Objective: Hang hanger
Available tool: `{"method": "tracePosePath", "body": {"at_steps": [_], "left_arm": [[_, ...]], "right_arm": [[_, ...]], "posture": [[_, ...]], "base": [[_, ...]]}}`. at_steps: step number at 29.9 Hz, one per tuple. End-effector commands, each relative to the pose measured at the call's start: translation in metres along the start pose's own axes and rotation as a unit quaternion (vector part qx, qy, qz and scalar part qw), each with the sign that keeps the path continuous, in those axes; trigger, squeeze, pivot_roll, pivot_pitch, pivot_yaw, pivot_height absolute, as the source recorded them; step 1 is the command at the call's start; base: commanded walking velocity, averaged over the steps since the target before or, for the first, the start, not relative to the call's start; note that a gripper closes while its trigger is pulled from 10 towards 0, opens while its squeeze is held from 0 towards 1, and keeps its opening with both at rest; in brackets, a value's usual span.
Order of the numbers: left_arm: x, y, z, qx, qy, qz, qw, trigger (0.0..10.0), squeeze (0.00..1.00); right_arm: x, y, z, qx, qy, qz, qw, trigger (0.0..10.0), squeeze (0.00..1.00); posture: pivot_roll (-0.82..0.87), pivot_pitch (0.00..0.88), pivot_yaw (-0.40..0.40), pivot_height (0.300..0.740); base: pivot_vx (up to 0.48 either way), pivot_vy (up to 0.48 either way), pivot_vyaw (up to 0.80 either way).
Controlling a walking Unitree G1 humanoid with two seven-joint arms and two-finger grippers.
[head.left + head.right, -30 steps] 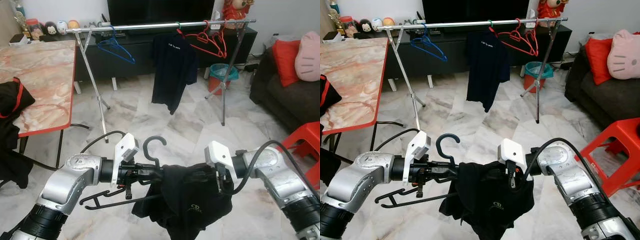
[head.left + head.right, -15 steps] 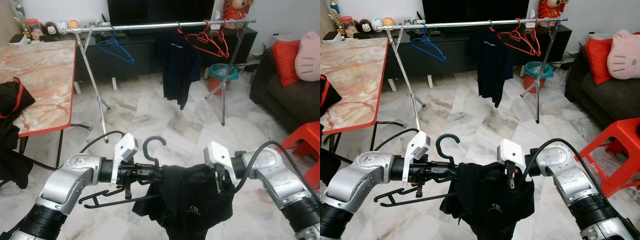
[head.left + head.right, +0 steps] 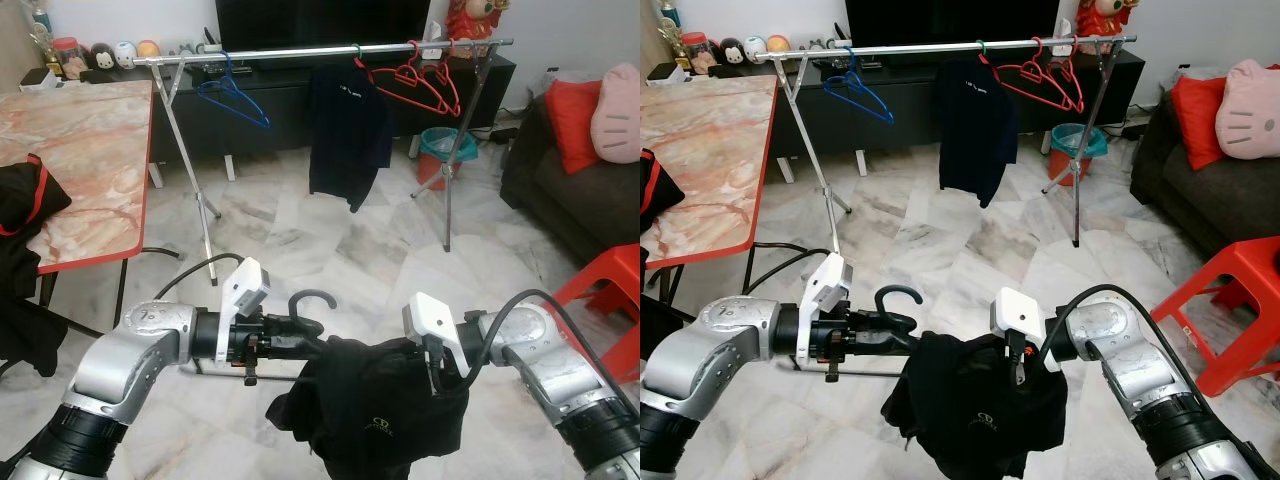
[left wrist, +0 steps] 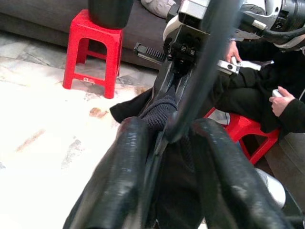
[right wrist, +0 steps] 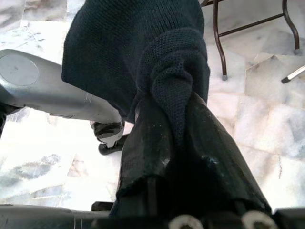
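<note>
Black hanger with shirt held low between both grippers: left gripper fingers clamped on hanger, right gripper fingers pinching shirt. Keep hook upright, walk to rail, aim for gap between blue hanger and hung shirt; surface left, stool right
</note>
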State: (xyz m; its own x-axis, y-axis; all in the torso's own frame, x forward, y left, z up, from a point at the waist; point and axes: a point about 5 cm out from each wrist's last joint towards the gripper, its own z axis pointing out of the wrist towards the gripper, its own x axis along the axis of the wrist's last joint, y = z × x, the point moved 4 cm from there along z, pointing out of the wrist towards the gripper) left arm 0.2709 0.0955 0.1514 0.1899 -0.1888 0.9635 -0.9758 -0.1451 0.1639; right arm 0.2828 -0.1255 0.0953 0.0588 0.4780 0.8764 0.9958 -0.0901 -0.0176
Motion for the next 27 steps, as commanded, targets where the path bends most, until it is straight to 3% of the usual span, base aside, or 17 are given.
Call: {"method": "tracePosePath", "body": {"at_steps": [1, 9, 13, 16, 20, 27], "left_arm": [[0.008, 0.0, -0.003, -0.006, 0.003, 0.013, 1.0, 10.0, 1.0], [0.008, 0.002, -0.01, -0.023, -0.011, 0.014, 1.0, 10.0, 1.0], [0.008, -0.004, -0.019, -0.005, -0.022, 0.018, 1.0, 10.0, 1.0], [0.009, -0.011, -0.032, 0.024, -0.025, 0.021, 0.999, 10.0, 1.0], [0.007, -0.03, -0.053, 0.105, -0.019, 0.019, 0.994, 10.0, 1.0], [0.004, -0.054, -0.079, 0.22, 0.003, 0.011, 0.975, 10.0, 1.0]], "right_arm": [[0.0, 0.0, -0.002, 0.0, -0.005, -0.007, 1.0, 0.0, 0.0], [-0.011, -0.003, -0.001, 0.002, -0.028, -0.001, 1.0, 0.0, 0.0], [-0.016, -0.002, -0.002, -0.008, -0.035, 0.006, 0.999, 0.0, 0.0], [-0.023, 0.002, -0.005, -0.033, -0.041, 0.014, 0.999, 0.0, 0.0], [-0.032, 0.014, -0.012, -0.096, -0.038, 0.036, 0.994, 0.0, 0.0], [-0.05, 0.007, -0.019, -0.117, -0.049, 0.063, 0.99, 0.0, 0.0]], "posture": [[-0.12, 0.0, -0.02, 0.74], [-0.12, 0.0, -0.02, 0.74], [-0.12, 0.0, -0.022, 0.74], [-0.12, 0.0, -0.022, 0.74], [-0.11, 0.0, -0.026, 0.74], [-0.11, 0.0, -0.028, 0.74]], "base": [[0.0, 0.0, 0.0], [0.0, 0.0, 0.0], [0.0, 0.0, 0.0], [0.0, 0.0, 0.0], [0.0, 0.0, 0.0], [0.0, 0.0, 0.0]]}}
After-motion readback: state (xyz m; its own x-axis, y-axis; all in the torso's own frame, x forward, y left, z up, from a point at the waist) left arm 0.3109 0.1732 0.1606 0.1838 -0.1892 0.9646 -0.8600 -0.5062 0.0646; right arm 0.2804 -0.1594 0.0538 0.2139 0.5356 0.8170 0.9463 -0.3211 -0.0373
